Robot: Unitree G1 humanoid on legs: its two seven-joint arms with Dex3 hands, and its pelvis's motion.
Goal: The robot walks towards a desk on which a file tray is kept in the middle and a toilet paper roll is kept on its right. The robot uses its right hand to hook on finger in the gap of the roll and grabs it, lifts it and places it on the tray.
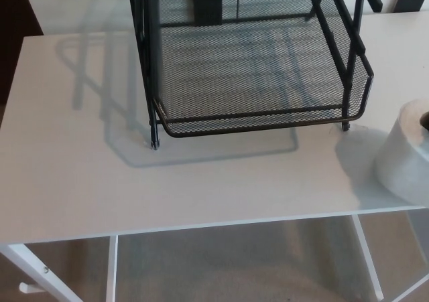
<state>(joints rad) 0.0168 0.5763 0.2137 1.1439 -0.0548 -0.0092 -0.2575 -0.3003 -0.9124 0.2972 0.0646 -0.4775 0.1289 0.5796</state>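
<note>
Toilet paper roll stands upright on the desk, core hole up; neither hand shows

One file tray, one toilet paper roll, one desk

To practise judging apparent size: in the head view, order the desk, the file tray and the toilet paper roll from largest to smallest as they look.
1. desk, filling most of the picture
2. file tray
3. toilet paper roll, partly cut off at the right edge, yet clearly smallest
</note>
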